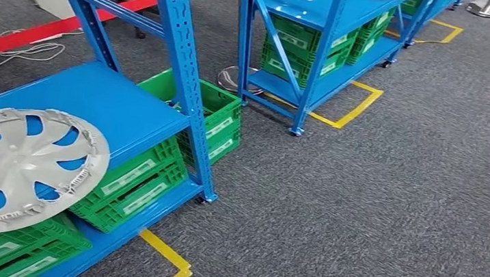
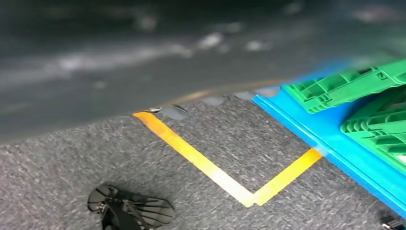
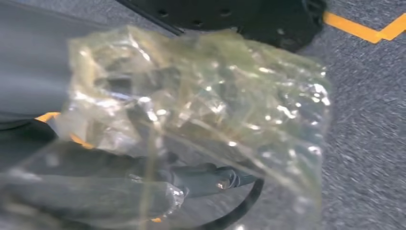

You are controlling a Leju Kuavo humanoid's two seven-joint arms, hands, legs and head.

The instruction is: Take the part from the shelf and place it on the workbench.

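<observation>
The part is a silver wheel cover with curved spokes, lying flat on the blue board of the near shelf at the left of the head view. A blurred grey ribbed cover of my left hand shows in the left wrist view, its dark fingers showing at the bottom left, hanging above the carpet near the shelf's base. My right hand is wrapped in crinkled clear plastic in the right wrist view. Dark fingers show dimly through it and nothing is plainly held.
Green crates fill the near shelf's bottom level, with two more, stacked, behind its upright post. A second blue shelf with crates stands further off. Yellow floor tape marks the grey carpet, which is open to the right.
</observation>
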